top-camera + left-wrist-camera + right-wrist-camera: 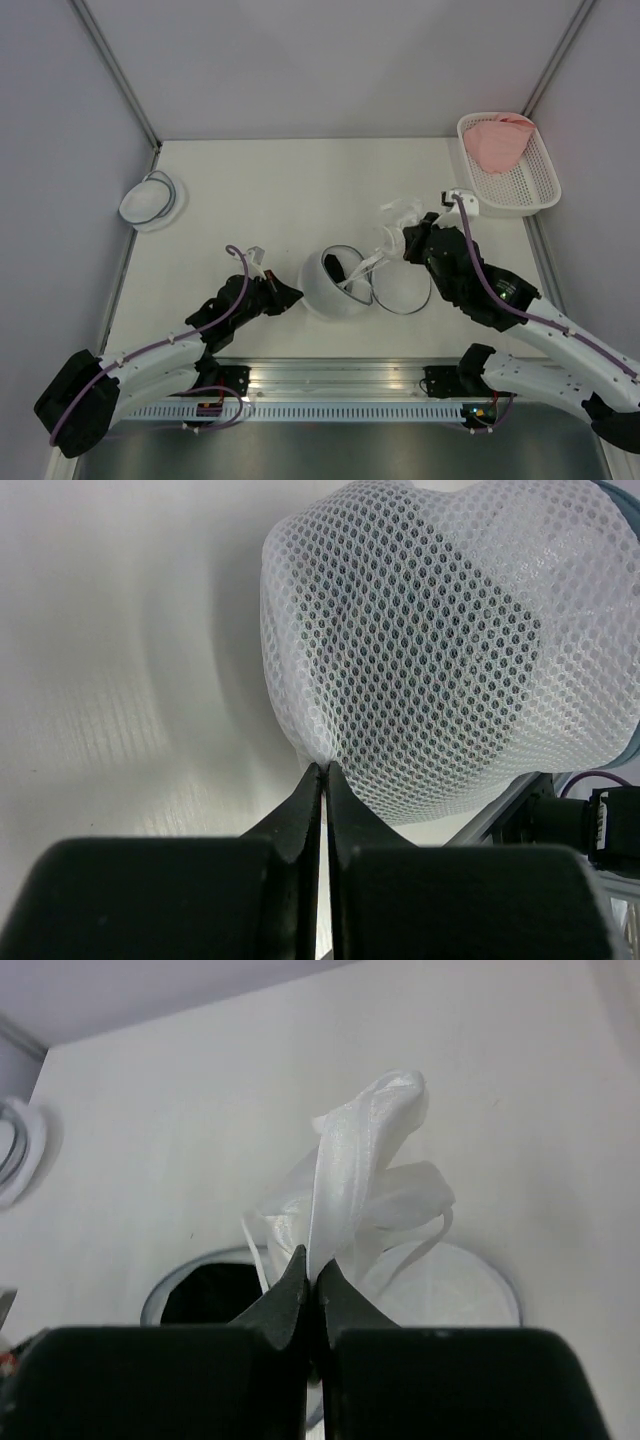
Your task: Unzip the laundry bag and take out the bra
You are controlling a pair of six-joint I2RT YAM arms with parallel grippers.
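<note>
Laundry bag (322, 292) sits near the middle of the tabletop (300, 180), just ahead of the two arm bases. Zipper rim is undone. The mouth shows dark inside, and the flat disc lid (402, 292) lies on the tabletop touching the bag's right side.

Left tool (322, 773): fingers pressed together on a small fold of the white mesh, low on the bag's left wall. Only the pinched mesh is between the pads.

Right tool (312, 1280): fingers closed tight on a bunch of glossy white fabric, the bra (366, 1150). It is held above the tabletop, over the far edge of the lid. Most of the fabric stands up past the fingertips. Thin straps trail down from it toward the bag's mouth and the lid. Cannot tell whether the strap ends are inside the bag.

Other items:
- A smaller white dome (150, 200) lies at the far left of the tabletop, well apart from the bag.
- A white slotted basket (535, 190) stands in the far right corner with a pink cloth (497, 142) heaped in its back end.
</note>
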